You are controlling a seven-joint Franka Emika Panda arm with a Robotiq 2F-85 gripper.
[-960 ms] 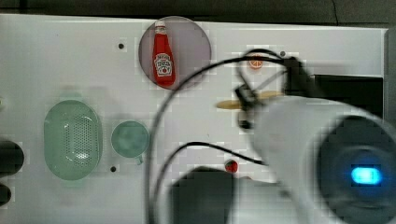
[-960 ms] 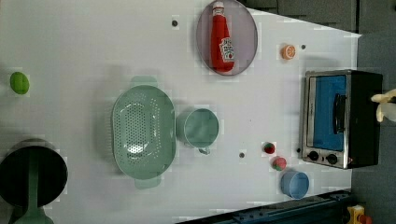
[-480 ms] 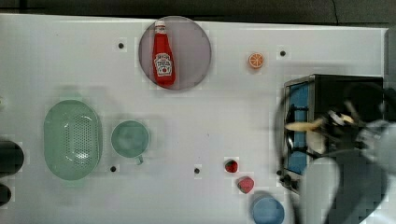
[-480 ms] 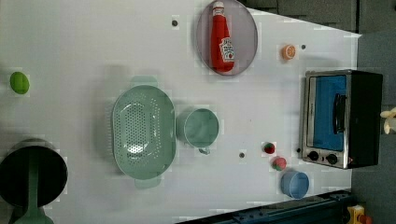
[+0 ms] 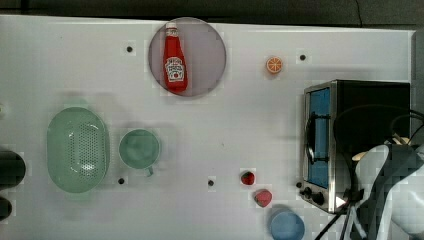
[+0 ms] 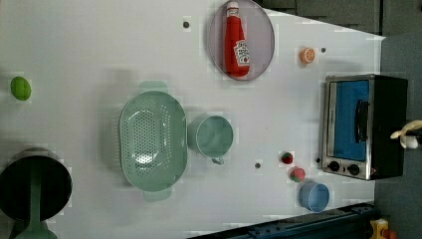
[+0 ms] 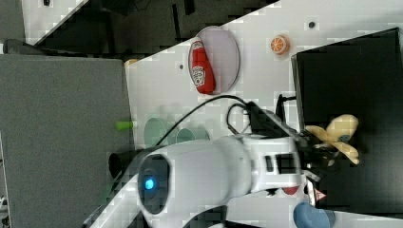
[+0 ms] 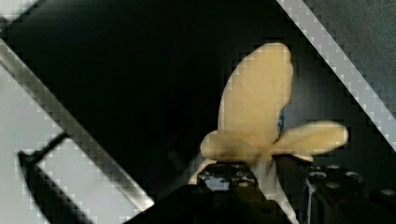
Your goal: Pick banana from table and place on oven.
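Note:
The banana (image 7: 340, 135), pale cream-yellow with splayed peel-like lobes, hangs just above the oven's black top (image 7: 351, 66). My gripper (image 7: 325, 149) is shut on its lower end; in the wrist view the dark fingers (image 8: 224, 177) pinch the banana (image 8: 257, 107) over the black surface. In the left view the banana (image 6: 408, 134) shows at the far right edge beside the oven (image 6: 388, 124). In the top view my white arm covers the oven's (image 5: 370, 110) lower right part. The white table (image 5: 225, 125) lies on the top view's left of the oven.
A ketchup bottle (image 5: 175, 62) lies on a round plate (image 5: 205, 50). An orange slice (image 5: 274, 65), a green colander (image 5: 77, 150), a green cup (image 5: 139, 148), two small red fruits (image 5: 247, 177), a blue cup (image 5: 286, 225) and a green lime (image 6: 21, 88) sit on the table.
My arm has swung from the middle of the table to the top view's right, carrying the banana from above the tabletop to above the oven's top.

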